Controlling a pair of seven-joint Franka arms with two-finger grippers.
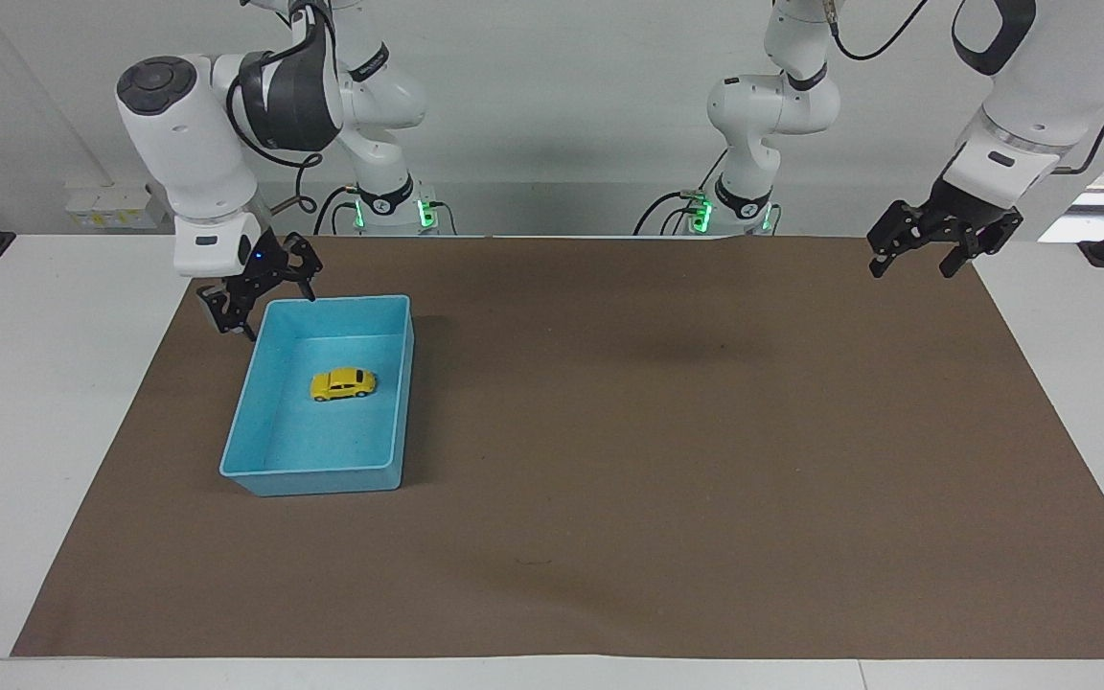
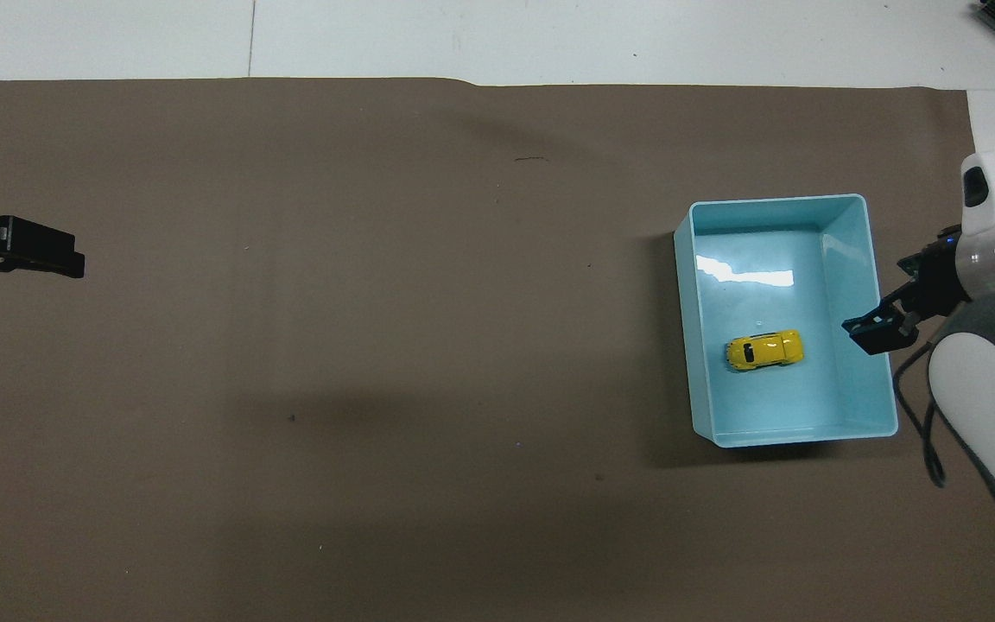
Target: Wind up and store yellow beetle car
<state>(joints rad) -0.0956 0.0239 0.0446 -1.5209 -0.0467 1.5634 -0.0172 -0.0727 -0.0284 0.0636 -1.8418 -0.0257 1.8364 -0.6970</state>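
The yellow beetle car [image 1: 344, 384] [image 2: 765, 349] lies on its wheels on the floor of the blue bin [image 1: 320, 476] [image 2: 684, 363], with nothing touching it. My right gripper [image 1: 260, 299] [image 2: 895, 302] hangs open and empty in the air over the bin's rim toward the right arm's end of the table, clear of the car. My left gripper [image 1: 911, 264] [image 2: 44, 257] waits open and empty over the mat's edge at the left arm's end.
A brown mat [image 1: 667, 450] [image 2: 377, 345] covers most of the white table [image 1: 54, 402]. The bin stands on it toward the right arm's end. Nothing else lies on the mat.
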